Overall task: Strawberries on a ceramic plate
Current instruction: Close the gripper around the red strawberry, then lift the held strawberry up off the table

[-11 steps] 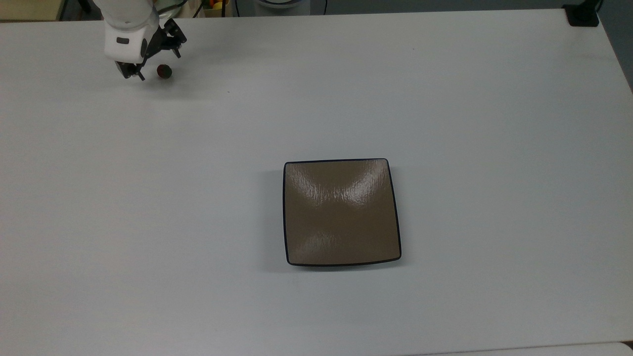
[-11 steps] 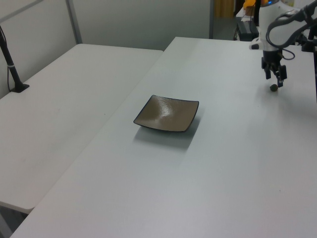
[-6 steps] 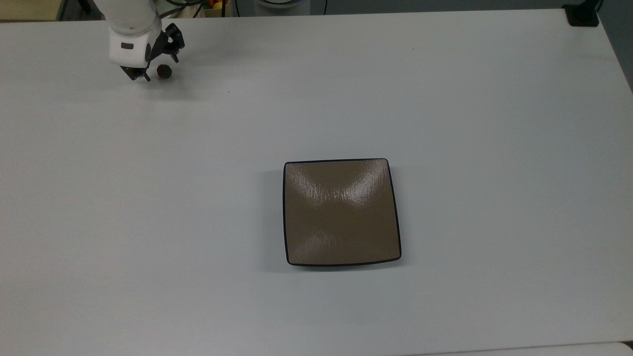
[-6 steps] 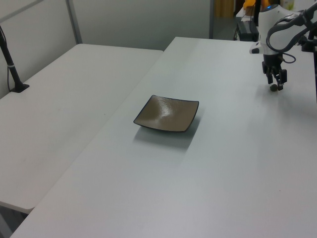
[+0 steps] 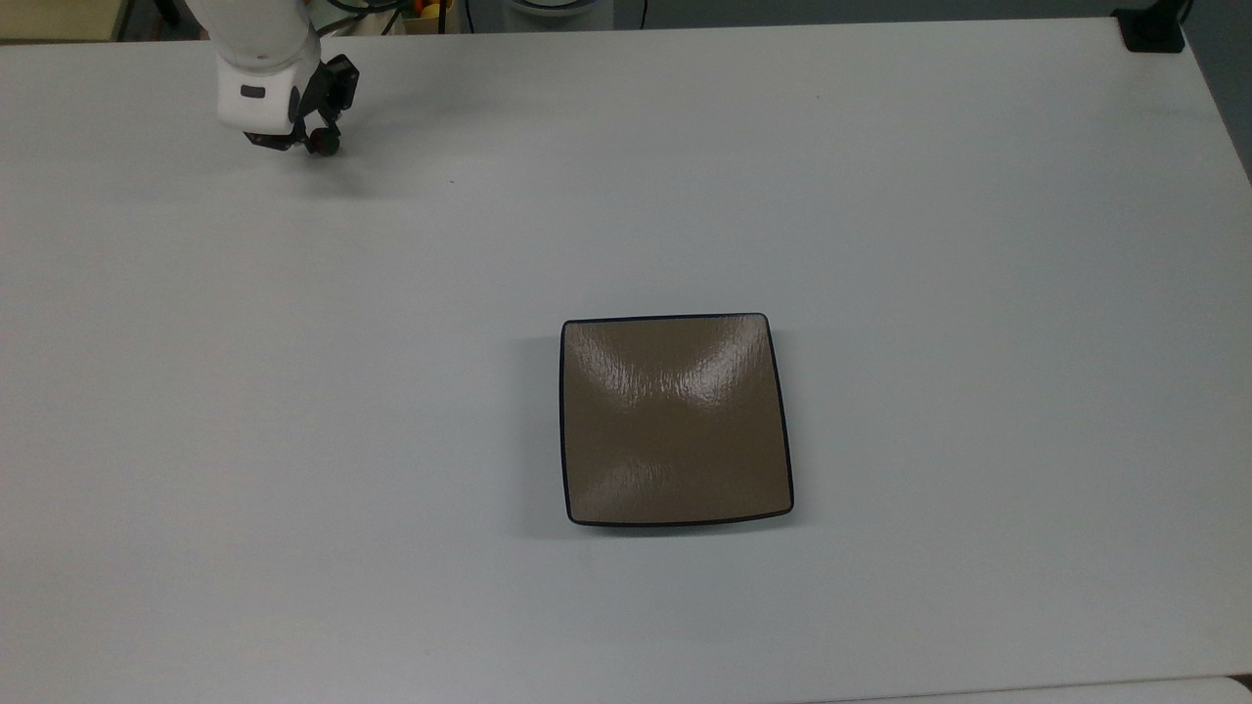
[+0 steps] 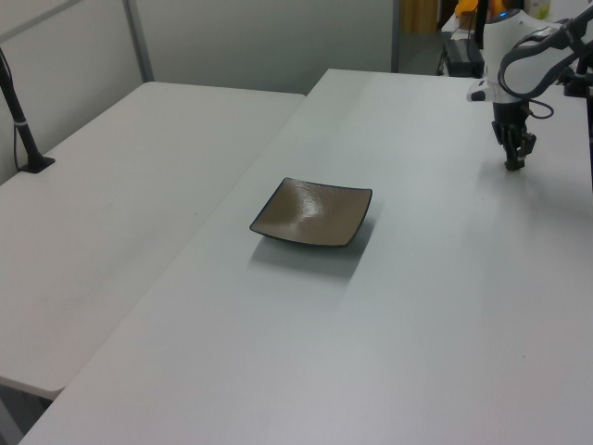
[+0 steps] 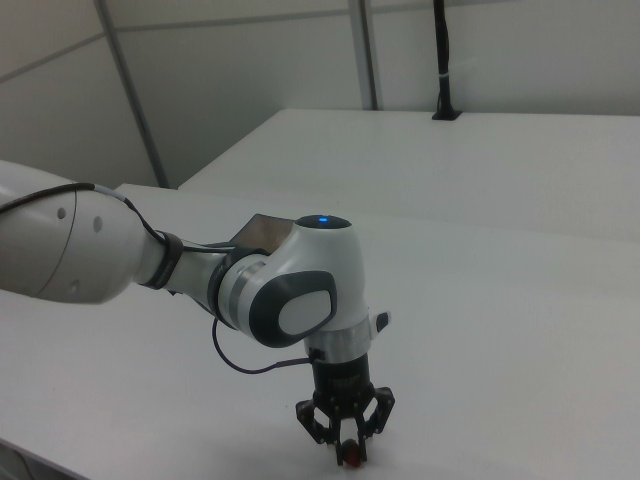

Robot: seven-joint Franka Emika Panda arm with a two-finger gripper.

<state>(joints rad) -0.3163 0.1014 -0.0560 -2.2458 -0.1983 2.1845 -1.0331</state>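
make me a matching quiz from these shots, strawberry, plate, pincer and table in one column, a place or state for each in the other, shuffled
Column one:
1. strawberry
2. plate
3. pincer
4. table

Column two:
A. glossy tan-brown square with nothing on it
B. pale grey surface under everything
C. tiny red thing between two dark fingers
D. pointing down at the top view's upper left corner

Pairs: 1-C, 2-A, 3-D, 4-B

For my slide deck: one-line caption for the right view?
Robot arm's hand lowered around a tiny red strawberry on the white table.
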